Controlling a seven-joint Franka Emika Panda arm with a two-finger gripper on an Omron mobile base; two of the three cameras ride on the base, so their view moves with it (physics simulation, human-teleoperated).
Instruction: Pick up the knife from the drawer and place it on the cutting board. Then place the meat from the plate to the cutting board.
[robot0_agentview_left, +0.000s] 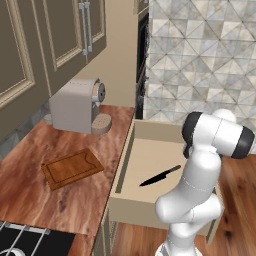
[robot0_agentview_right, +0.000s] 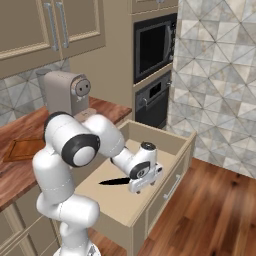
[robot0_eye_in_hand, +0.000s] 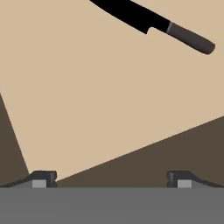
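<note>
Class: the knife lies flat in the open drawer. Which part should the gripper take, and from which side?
Probably the handle, from straight above: the knife lies flat on the drawer floor, so its narrow sides are free for the open gripper.

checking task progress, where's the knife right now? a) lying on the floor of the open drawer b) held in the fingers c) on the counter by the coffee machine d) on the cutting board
a: the knife lies flat on the pale floor of the open drawer, apart from the cutting board on the counter, and the gripper stands open short of it.
</note>
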